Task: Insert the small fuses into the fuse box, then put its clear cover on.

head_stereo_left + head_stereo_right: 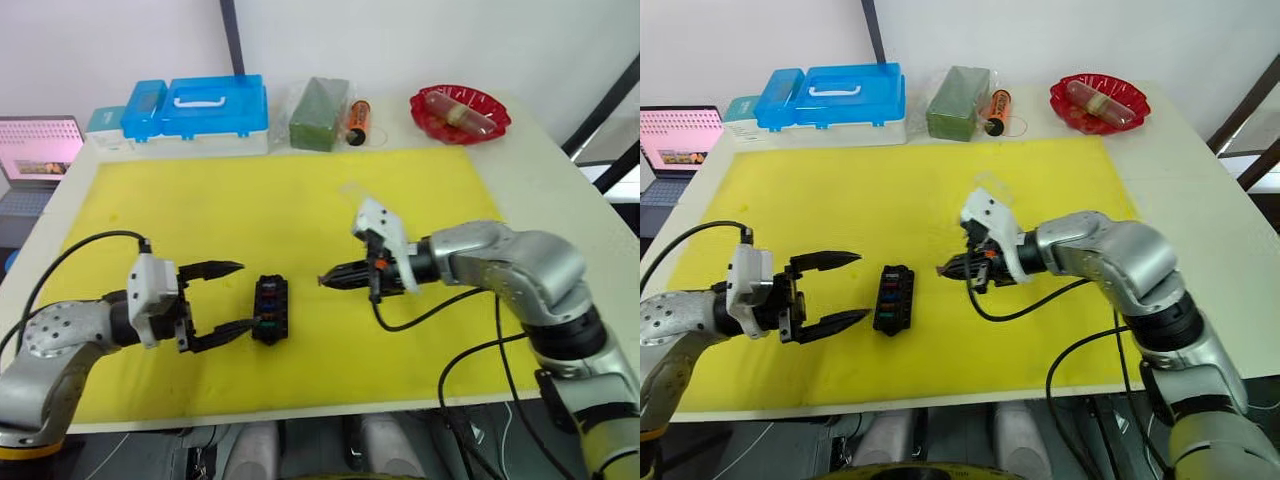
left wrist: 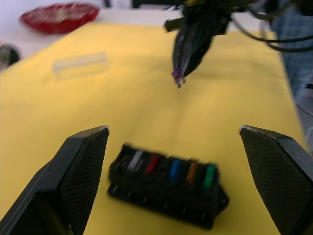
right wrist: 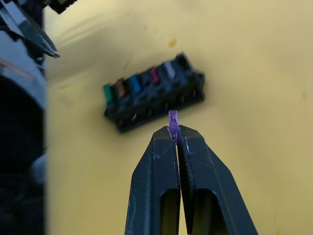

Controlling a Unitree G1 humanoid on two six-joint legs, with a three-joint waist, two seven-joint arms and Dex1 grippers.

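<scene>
Yellow matting covers most of the white surface (image 1: 560, 190), and near its front edge, between the two arms, lies the small black rectangular plastic fuse box (image 1: 270, 310). Seated in one of its rows are five small plastic blade fuses, grey (image 2: 135, 160), red (image 2: 152, 164), blue (image 2: 174, 169), orange (image 2: 191, 172) and green (image 2: 210, 176). The sixth, a tiny purple blade fuse (image 3: 172, 121), is pinched at the very tips of the right claw (image 1: 328, 279), which is clenched on it and hangs just beside the box without touching it. The left claw (image 1: 232, 297) is released, its black fingers spread wide on the other side of the box and grasping nothing.

By my reading five of six fuses are in, so what remains is seating the purple one in the end slot next to the grey, then fitting the lid. That small clear colourless plastic cover (image 2: 79, 65) lies flat on the mat behind the right arm, well apart from the box and not yet used.

Along the back of the surface sit a large blue-lidded plastic case (image 1: 195, 112), a green block in clear wrap (image 1: 319, 113), an orange cylinder (image 1: 358, 121) and a red dish (image 1: 459, 112) with some wrapped item in it; a laptop (image 1: 35, 160) with a pink screen stands off to the left. No brand, label or writing is legible on any of these
</scene>
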